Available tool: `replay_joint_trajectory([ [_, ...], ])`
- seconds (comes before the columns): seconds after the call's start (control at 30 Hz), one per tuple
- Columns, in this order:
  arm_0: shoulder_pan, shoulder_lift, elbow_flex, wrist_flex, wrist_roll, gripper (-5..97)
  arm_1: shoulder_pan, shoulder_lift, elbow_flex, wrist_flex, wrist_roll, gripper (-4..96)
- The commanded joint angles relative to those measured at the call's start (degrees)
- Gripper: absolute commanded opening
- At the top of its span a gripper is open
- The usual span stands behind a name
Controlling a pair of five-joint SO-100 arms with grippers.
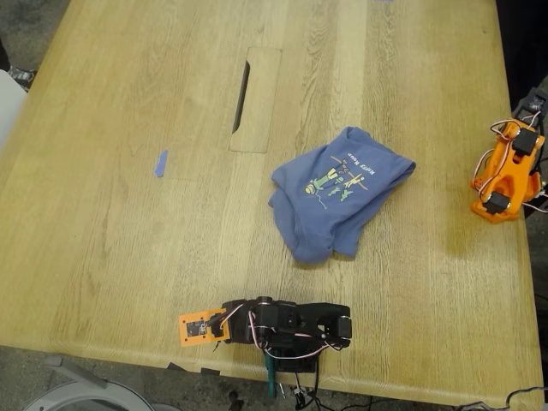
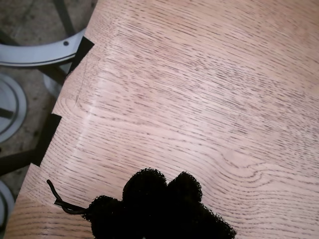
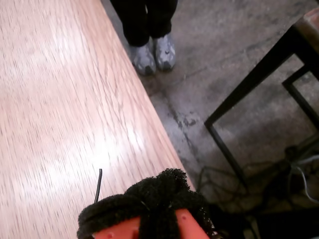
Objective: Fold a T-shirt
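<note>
T-shirt (image 1: 338, 193) is bunched mid-tabletop, well apart from both sets of fingers, print facing up. Soft, light, limp cotton; I expect it to drape and drag, not slide. Best hold: pinch a single hem or sleeve edge, not the lump. Tabletop (image 1: 128, 214) is matte oak grain. My first gripper (image 2: 162, 191) and my second gripper (image 3: 149, 199) wear fuzzy black pads; spread or closed, cannot tell.
</note>
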Motion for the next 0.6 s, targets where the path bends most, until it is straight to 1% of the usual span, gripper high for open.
replay_joint_trajectory([
  [0.0, -0.5, 6.6, 1.3, -4.3, 0.9, 0, 0.8, 0.6, 4.1, -6.6, 0.7, 0.0],
  [0.1, -0.7, 6.6, 4.5, -9.3, 1.0, 0, 0.9, 0.6, 4.6, -5.6, 1.1, 0.0],
  [0.33, -0.7, 6.5, 4.7, -1.8, -0.9, 0, -2.9, 0.6, 4.7, 0.4, 1.8, 0.0],
  [0.4, -0.8, 6.5, 4.7, 0.3, -0.5, 0, -3.2, 0.6, 4.7, 2.8, 1.7, 0.0],
  [0.57, -0.6, 6.5, 4.7, 0.4, -0.7, 0, -2.2, 0.6, 4.7, 7.3, 1.6, 0.0],
])
